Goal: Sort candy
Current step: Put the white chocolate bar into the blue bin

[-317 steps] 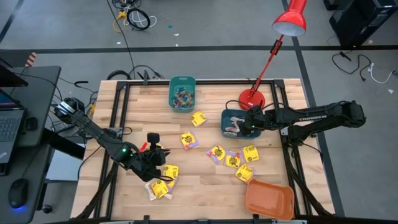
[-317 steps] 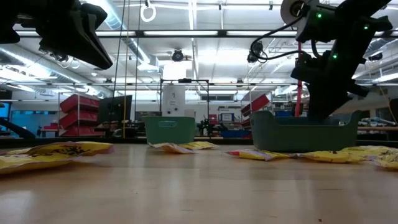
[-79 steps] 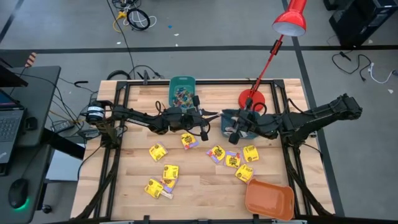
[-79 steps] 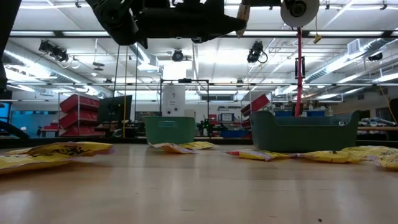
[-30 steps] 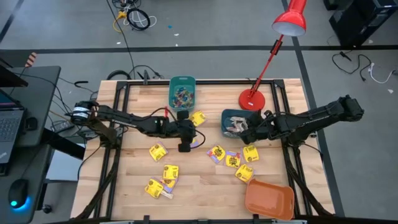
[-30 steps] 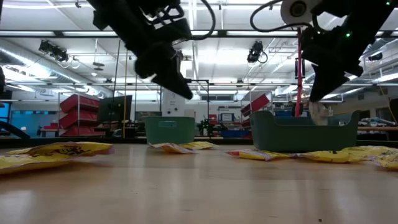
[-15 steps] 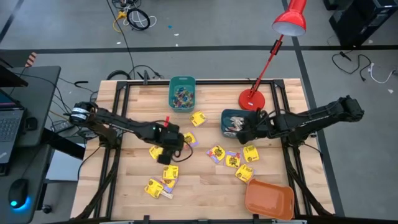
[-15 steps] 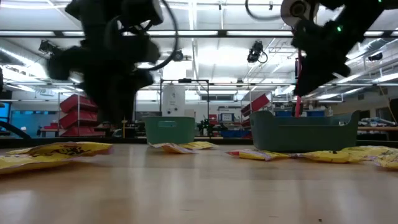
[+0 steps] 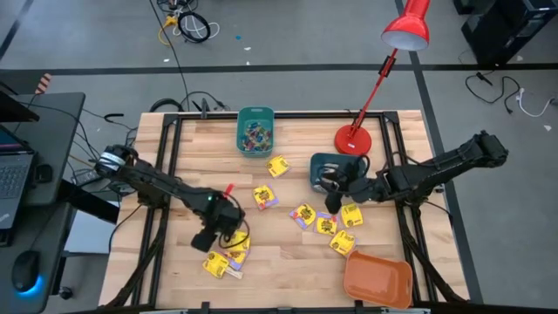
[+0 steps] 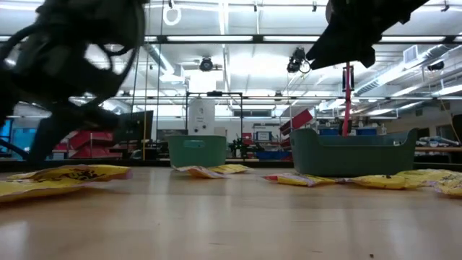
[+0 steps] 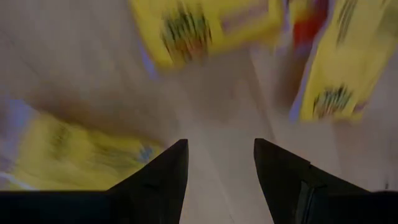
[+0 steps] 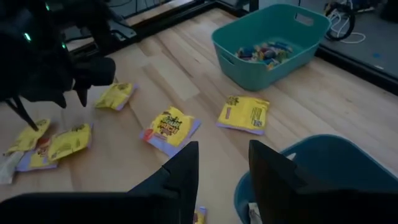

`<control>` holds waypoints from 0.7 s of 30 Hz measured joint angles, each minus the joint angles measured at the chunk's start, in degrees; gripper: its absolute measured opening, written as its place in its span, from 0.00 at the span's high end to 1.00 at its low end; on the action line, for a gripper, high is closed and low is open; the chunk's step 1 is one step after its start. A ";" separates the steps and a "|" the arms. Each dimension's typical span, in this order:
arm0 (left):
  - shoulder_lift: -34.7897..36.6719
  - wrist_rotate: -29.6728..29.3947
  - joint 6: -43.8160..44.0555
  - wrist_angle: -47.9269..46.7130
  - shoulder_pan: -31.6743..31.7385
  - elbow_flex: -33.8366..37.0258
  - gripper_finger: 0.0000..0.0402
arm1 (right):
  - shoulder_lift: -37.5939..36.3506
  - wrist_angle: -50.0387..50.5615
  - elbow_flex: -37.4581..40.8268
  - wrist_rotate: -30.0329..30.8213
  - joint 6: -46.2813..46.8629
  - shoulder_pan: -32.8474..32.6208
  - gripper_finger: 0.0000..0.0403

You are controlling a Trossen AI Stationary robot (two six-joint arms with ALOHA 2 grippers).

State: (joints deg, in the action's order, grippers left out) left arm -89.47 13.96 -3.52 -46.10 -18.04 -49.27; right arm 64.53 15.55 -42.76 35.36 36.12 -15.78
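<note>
The left gripper (image 11: 216,165) hangs spread and empty just above the yellow candy packets (image 9: 225,260) at the table's near left. Farther back, the right gripper (image 12: 222,171) — parted, holding nothing — sits over the dark teal bin's (image 9: 330,163) edge (small coloured pieces fill the far teal bin (image 9: 255,133)).
</note>
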 joint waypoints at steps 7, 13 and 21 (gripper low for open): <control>0.00 -0.13 5.89 -2.55 -4.30 2.60 0.54 | 0.02 -0.55 0.00 3.36 0.30 -2.31 0.69; 0.22 -1.26 5.37 -4.20 -6.15 -0.10 0.54 | 1.30 -5.38 0.00 2.57 -2.62 -3.06 0.69; 0.27 -3.08 3.67 -9.72 -7.63 -3.74 0.54 | 10.98 -14.43 -6.09 -2.22 -7.70 -3.72 0.69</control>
State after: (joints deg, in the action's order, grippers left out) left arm -89.21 10.88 0.14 -55.82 -25.67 -53.02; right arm 75.51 1.13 -48.85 33.14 28.43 -19.49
